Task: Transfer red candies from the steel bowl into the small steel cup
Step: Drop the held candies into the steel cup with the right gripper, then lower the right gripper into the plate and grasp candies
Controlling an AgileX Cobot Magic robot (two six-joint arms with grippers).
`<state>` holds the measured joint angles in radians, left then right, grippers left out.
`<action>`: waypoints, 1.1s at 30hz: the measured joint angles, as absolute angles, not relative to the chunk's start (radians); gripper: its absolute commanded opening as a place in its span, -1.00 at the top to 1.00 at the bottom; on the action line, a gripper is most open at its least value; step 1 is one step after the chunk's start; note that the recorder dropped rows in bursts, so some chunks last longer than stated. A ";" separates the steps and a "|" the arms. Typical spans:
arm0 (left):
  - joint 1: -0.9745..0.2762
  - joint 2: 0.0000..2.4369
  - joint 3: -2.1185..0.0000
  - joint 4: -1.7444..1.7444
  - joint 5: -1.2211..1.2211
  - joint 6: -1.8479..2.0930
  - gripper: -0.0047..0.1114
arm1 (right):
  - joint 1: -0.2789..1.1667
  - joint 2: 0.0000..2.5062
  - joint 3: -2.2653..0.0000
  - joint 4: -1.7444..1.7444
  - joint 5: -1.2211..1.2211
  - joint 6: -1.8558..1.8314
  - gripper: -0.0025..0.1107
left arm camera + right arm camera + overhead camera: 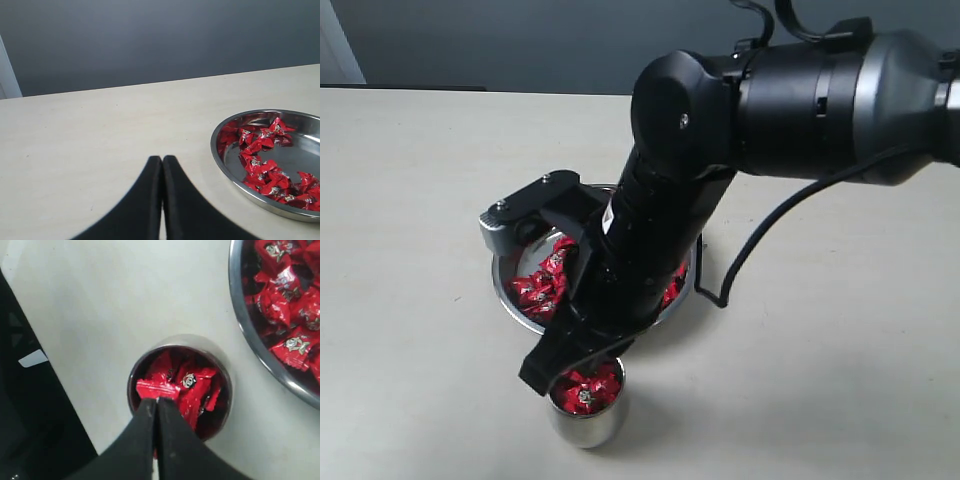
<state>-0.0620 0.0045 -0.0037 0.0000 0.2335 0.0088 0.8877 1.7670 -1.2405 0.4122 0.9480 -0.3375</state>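
The small steel cup [586,424] stands near the table's front edge, just in front of the steel bowl [501,283], and holds several red candies [586,389]. More red candies [541,286] lie in the bowl. My right gripper [556,373] reaches across the bowl and hangs right over the cup's mouth [220,366]. It [156,401] is shut on one red candy [156,388], whose foil sticks out past the fingertips above the candies in the cup [196,386]. My left gripper [162,158] is shut and empty over bare table, left of the bowl [216,150].
The right arm's black body covers the middle and far side of the bowl in the exterior view. A black cable [745,262] hangs in a loop from the right arm, above the table. A dark mass [35,410] fills one side of the right wrist view.
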 measured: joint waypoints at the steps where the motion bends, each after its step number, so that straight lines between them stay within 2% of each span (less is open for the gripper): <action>1: -0.062 0.004 -0.004 0.000 0.233 0.009 0.91 | 0.888 1.771 -1.235 0.412 0.944 -0.344 0.88; 5: -0.062 0.004 -0.004 0.000 0.233 0.009 0.91 | 0.888 1.783 -1.231 0.412 0.937 -0.372 0.52; 8: -0.062 0.004 -0.004 0.000 0.233 0.009 0.91 | 0.888 1.787 -1.231 0.415 0.932 -0.390 0.40; 16: -0.062 0.004 -0.004 0.000 0.233 0.009 0.91 | 0.888 1.789 -1.231 0.417 0.863 -0.399 0.40; 27: -0.062 0.004 -0.004 0.000 0.233 0.009 0.91 | 0.857 1.873 -1.231 0.376 0.418 -0.397 0.40; 33: -0.062 0.004 -0.004 0.000 0.233 0.009 0.91 | 0.808 1.968 -1.231 0.376 0.395 -0.390 0.40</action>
<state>-0.0620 0.0045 -0.0037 0.0000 0.2335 0.0088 0.8077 1.9685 -1.2314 0.3762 0.3946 -0.3901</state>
